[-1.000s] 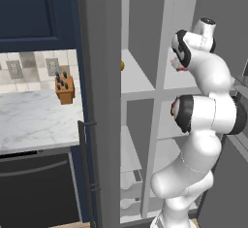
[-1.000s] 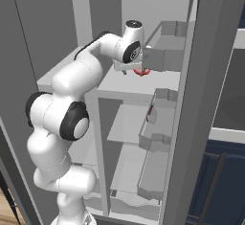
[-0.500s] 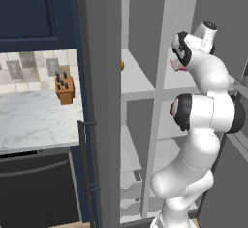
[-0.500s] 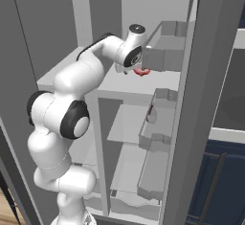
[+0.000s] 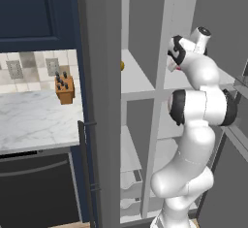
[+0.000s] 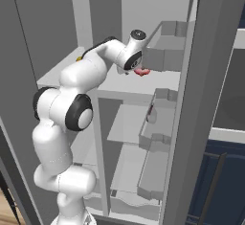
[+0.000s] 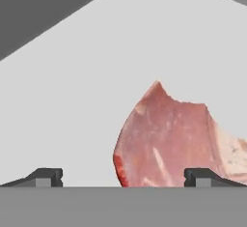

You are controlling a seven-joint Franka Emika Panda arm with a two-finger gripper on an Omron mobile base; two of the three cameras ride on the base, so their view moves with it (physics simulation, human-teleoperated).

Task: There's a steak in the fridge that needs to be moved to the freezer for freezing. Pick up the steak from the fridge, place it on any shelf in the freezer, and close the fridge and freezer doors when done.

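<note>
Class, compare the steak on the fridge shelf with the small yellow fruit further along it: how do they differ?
The steak is pink-red, the yellow fruit yellow. The steak lies flat and irregular; the fruit looks round. The steak sits just below the open tool; the fruit sits far from it. Both rest on one white shelf.

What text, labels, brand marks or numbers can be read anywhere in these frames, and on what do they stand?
None can be read.
The steak, the white fridge shelf under it, the grey door bins, the knife block and the wall outlets all show plain surfaces with no lettering or signs.
</note>
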